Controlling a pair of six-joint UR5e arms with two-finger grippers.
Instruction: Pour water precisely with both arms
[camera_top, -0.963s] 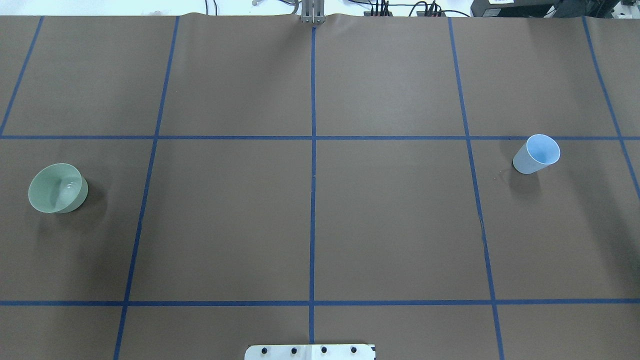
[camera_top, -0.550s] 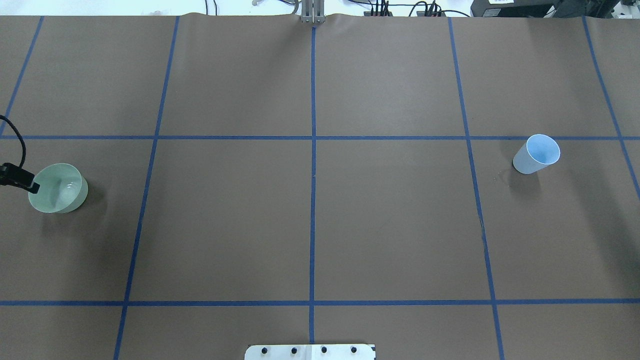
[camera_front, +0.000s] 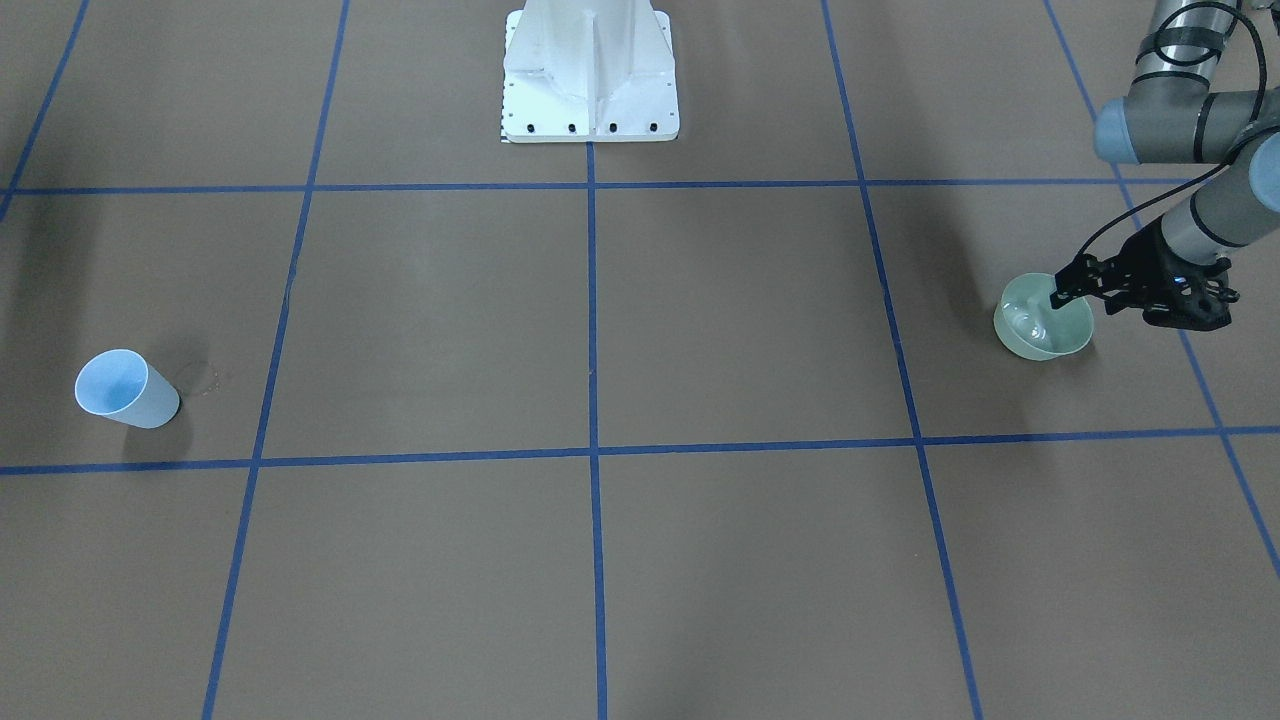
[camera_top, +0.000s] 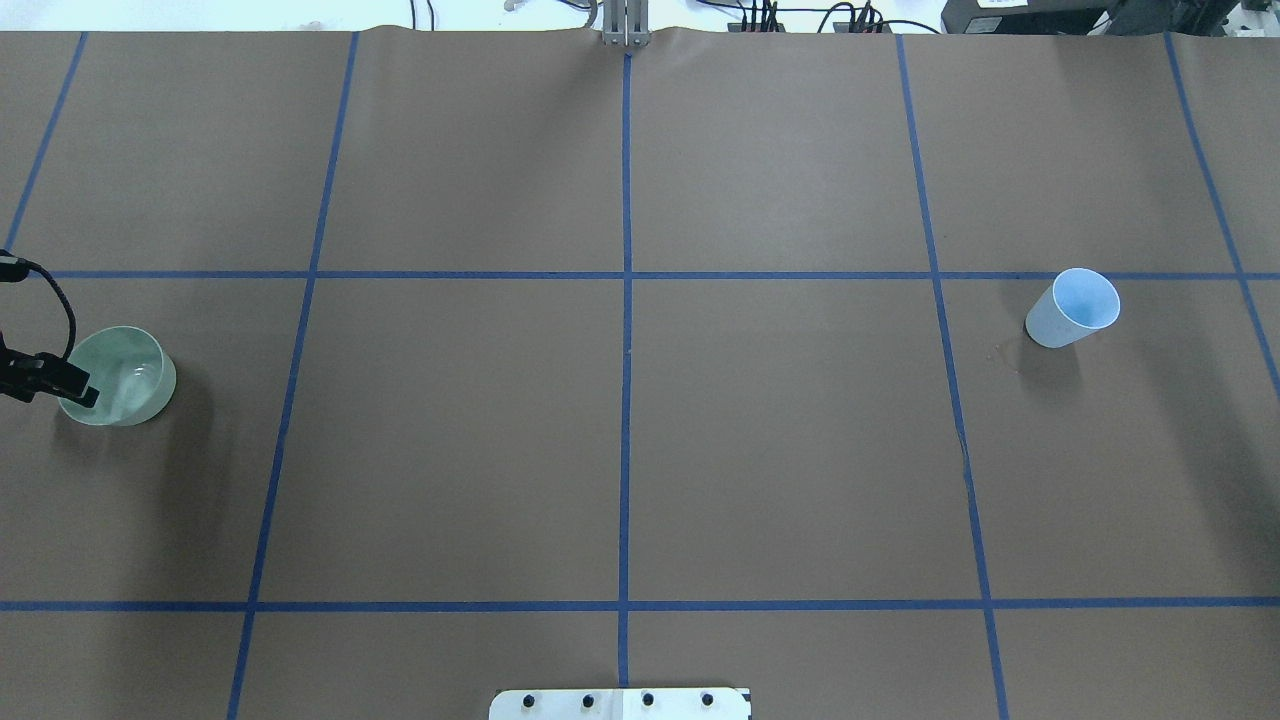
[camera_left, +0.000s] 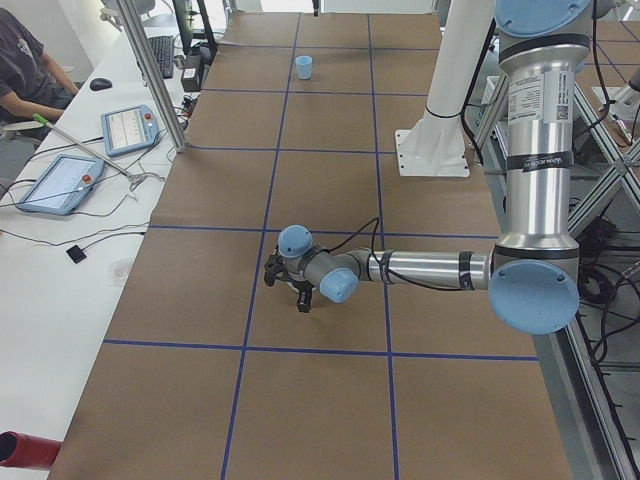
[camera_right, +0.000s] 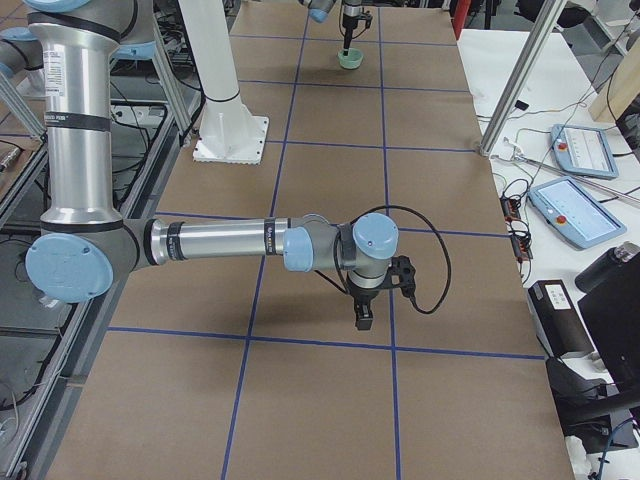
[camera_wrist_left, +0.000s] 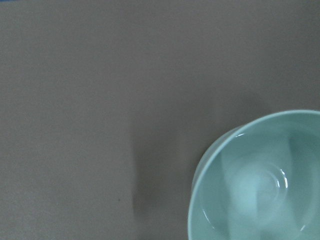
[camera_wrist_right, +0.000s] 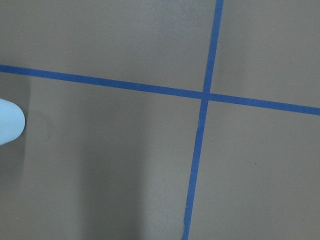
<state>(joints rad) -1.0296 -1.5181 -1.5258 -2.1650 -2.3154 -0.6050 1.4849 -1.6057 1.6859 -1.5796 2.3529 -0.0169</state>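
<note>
Now the water (camera_front: 1030, 325) lies in the green bowl (camera_front: 1042, 351), at ten o'clock from the pedestal (camera_front: 590, 90). The left gripper (camera_left: 287, 291) hangs over its rim, parted, empty. The right gripper (camera_right: 362, 318): open, empty.

The table (camera_top: 780, 440) lies open across its middle, between the bowl (camera_top: 130, 385) near its left end and the cup (camera_top: 1075, 308) near its right. The left gripper (camera_front: 1062, 297) hangs over the bowl's outer rim and bars that side; the inner side is free. The pedestal (camera_top: 620, 703) stands at the robot's edge; the right arm (camera_right: 220, 242) stretches level over the right end
</note>
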